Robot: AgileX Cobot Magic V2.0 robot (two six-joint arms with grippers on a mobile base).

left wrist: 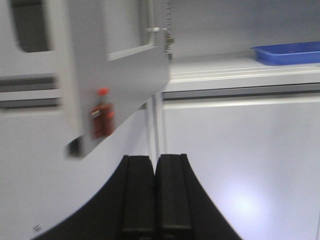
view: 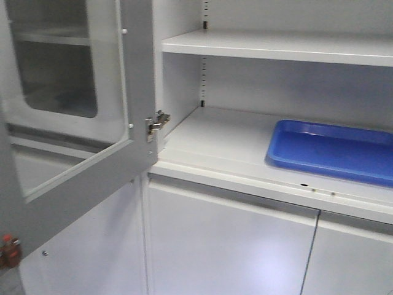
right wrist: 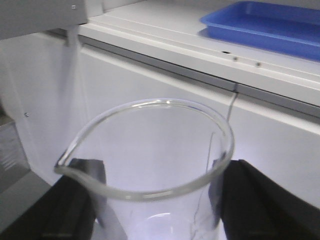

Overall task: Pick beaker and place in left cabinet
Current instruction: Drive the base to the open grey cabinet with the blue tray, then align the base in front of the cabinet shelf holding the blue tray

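Note:
The beaker, clear glass with its pouring spout at the left, stands upright between the black fingers of my right gripper, which is shut on it. It hangs in front of the white lower doors, below the shelf edge. The left cabinet is open, showing pale grey shelves and a slotted rail on its side wall. My left gripper is shut with nothing in it, low in front of the lower doors. Neither gripper shows in the front view.
A blue tray lies on the right part of the lower shelf. The glass-paned cabinet door stands swung open at the left, with a small red item near its lower corner. Closed white doors are below.

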